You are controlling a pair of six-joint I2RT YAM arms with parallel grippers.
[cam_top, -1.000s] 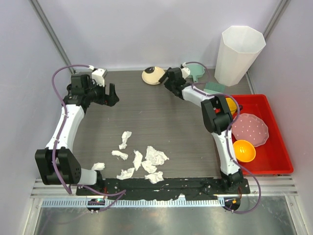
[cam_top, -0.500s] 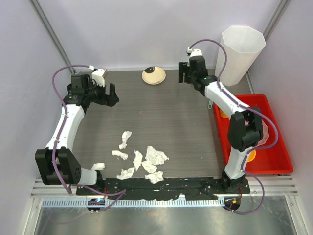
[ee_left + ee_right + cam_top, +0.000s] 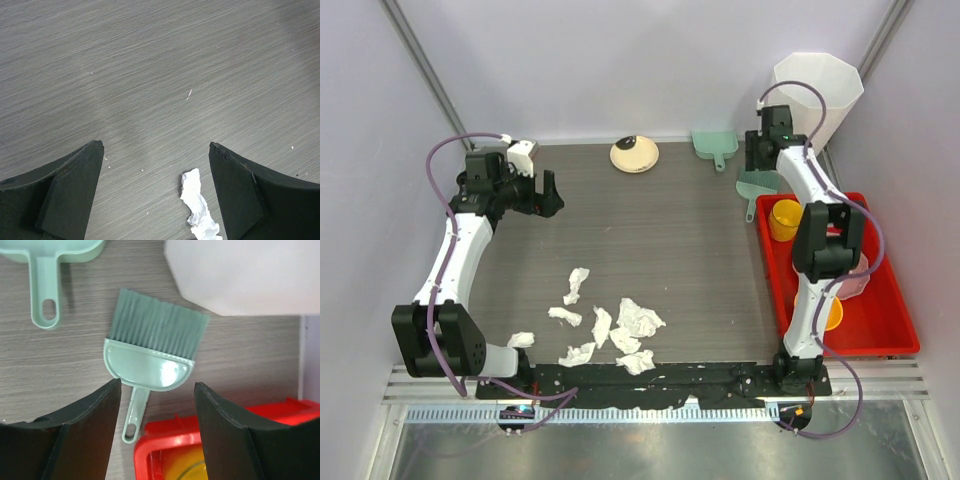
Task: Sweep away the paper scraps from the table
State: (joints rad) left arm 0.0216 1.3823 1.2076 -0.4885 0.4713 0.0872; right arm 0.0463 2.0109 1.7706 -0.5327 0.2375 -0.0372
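Several crumpled white paper scraps point(image 3: 605, 325) lie in a loose cluster on the near middle of the dark wood-grain table point(image 3: 660, 230). One scrap point(image 3: 200, 210) shows in the left wrist view, just inside the right finger and below the gripper. My left gripper point(image 3: 545, 195) point(image 3: 156, 147) is open and empty, above the table at the far left, well away from the cluster. My right gripper point(image 3: 759, 160) point(image 3: 157, 384) is open and empty, hovering over a green hand brush point(image 3: 757, 182) point(image 3: 150, 357) at the far right. A green dustpan point(image 3: 713, 145) lies beside it; its handle point(image 3: 45, 290) shows in the right wrist view.
A tall white faceted bin point(image 3: 815, 100) point(image 3: 240, 275) stands at the back right corner. A red tray point(image 3: 880, 340) point(image 3: 165, 440) along the right edge holds a yellow cup point(image 3: 785, 218), an orange bowl and a pink plate. A cream round object point(image 3: 634, 153) sits at the back.
My right arm has swung from the back middle to the far right and now hangs over the brush, uncovering the dustpan. The left arm and the scraps have not moved.
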